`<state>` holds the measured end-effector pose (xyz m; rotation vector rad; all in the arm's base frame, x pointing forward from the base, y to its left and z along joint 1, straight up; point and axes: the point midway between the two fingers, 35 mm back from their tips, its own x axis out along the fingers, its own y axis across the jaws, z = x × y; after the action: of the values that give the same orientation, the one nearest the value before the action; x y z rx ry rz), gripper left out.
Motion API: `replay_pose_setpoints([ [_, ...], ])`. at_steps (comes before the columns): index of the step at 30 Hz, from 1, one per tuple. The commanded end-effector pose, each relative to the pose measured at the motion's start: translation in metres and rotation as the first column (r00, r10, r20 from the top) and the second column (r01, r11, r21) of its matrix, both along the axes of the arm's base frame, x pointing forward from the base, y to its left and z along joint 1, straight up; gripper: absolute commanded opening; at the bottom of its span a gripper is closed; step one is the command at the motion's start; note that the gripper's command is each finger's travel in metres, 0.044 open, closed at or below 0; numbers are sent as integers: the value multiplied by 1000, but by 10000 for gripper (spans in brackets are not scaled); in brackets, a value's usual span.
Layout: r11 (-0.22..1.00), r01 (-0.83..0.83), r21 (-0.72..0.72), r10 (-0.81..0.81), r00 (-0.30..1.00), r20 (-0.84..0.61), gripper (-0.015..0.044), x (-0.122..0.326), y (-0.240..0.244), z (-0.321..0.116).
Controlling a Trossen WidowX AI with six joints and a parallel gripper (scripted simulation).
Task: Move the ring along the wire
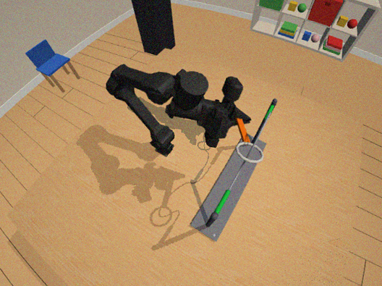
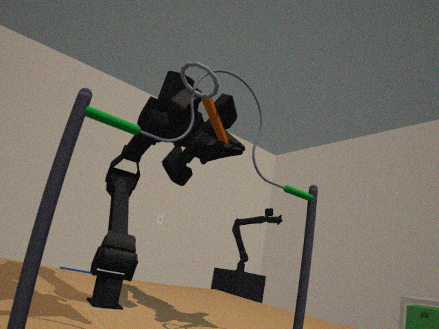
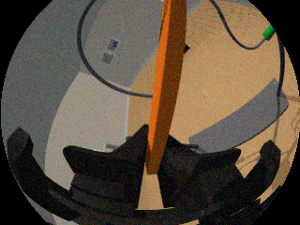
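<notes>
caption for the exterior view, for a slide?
Gripper holds the orange handle, ring high on the grey wire between green ends.

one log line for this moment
gripper: shut on flat orange handle | pale grey ring: around thin grey wire, mid-span
</notes>
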<state>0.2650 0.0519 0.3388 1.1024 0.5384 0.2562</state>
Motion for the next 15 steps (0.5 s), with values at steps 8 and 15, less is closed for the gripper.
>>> replay_pose_setpoints([
  [8, 983, 8, -185, -11, 1000, -17, -150, 1, -4, -6],
  [15, 956, 12, -294, -20, 999, -26, -150, 1, -8, -11],
])
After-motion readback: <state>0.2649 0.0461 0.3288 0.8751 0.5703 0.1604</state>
